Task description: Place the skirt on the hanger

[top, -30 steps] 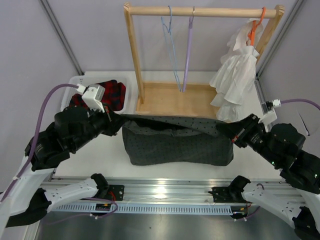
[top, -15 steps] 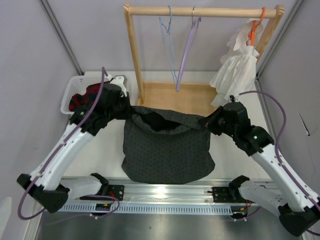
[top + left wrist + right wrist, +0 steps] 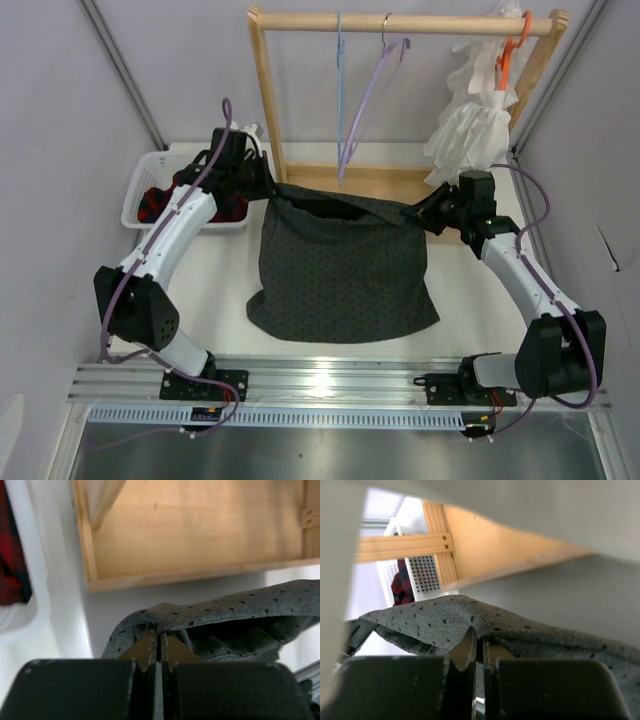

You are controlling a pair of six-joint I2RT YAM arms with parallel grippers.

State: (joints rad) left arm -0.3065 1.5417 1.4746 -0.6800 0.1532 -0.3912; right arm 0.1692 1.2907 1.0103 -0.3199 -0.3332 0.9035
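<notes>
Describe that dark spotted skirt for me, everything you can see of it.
The skirt is soft charcoal-grey cloth with fine dots. The left claw and right claw each pinch one end of its waistband, stretching it open before the wooden rack. The rest drapes toward the arms' bases, its hem spread on the white table.

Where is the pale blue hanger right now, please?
In the top view, the pale blue hanger hangs on the wooden rail, left of the lavender hanger.
</notes>
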